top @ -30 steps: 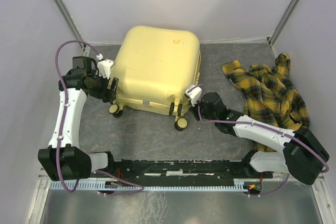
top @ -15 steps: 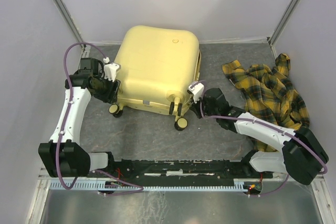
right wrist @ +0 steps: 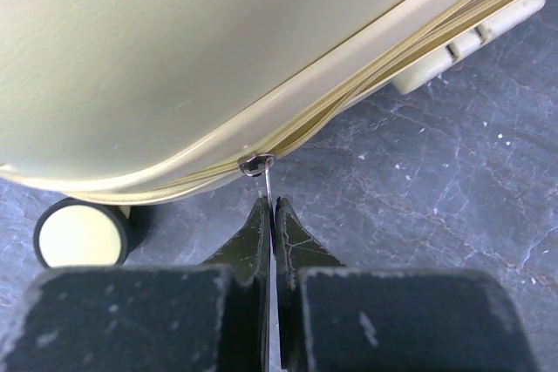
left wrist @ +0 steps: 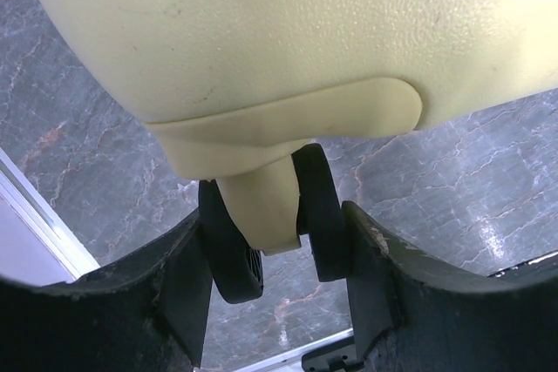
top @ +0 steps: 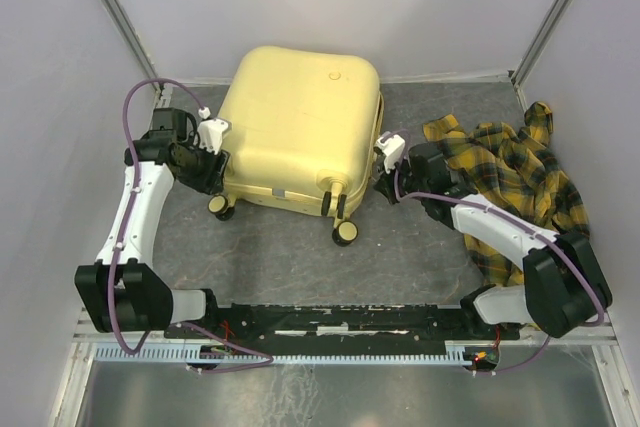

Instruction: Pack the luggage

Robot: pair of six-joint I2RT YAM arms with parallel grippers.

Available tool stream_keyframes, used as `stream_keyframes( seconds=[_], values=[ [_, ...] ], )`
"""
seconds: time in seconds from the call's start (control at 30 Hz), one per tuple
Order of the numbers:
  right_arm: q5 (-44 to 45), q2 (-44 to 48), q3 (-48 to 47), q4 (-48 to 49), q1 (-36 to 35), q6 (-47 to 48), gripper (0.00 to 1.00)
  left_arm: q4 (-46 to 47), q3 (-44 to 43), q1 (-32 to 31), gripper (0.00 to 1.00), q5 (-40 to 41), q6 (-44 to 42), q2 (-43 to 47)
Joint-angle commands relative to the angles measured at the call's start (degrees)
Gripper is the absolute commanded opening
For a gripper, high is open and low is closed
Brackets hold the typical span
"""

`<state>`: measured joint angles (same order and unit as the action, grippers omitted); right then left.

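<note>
On a grey stone-patterned counter (top: 290, 257) walled by pale panels, the luggage (top: 300, 117) lies partly zipped at far centre, wheels toward the arms. The left pincer (top: 212, 171) clamps a corner caster (left wrist: 261, 211). The right pincer (right wrist: 273, 215) is pinched on the zipper pull (right wrist: 262, 173). A plaid shirt (top: 520, 172) lies to the right.

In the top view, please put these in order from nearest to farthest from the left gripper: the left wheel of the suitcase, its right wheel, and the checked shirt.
1. Left wheel, just in front of the left gripper, at the suitcase's near left corner.
2. Right wheel, at its near right corner.
3. Shirt, on the far right side.
</note>
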<state>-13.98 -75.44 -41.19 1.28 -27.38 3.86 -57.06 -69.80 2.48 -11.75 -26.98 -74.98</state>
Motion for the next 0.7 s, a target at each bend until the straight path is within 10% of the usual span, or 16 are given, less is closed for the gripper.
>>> stream_keyframes(
  seconds=[0.0, 0.27, 0.57, 0.67],
  values=[
    [5.87, -1.86, -5.48, 5.20, 5.39, 3.60, 0.01, 5.77, 0.51, 2.37, 0.03, 6.35, -10.60, -3.95],
    [-6.56, -7.67, -12.60, 2.95, 8.13, 0.81, 0.02, 8.80, -1.27, 4.44, 0.03, 6.24, -14.80, -7.04],
    [-5.90, -8.55, -7.34, 7.81, -4.66, -6.43, 0.02, 13.14, -15.03, 5.77, 0.04, -1.08, -12.67, -20.99],
    [-3.36, -9.76, -7.76, 10.19, -7.14, -9.23, 0.02, 7.67, -26.21, 5.81, 0.32, -5.94, -7.74, -25.39]
  ],
)
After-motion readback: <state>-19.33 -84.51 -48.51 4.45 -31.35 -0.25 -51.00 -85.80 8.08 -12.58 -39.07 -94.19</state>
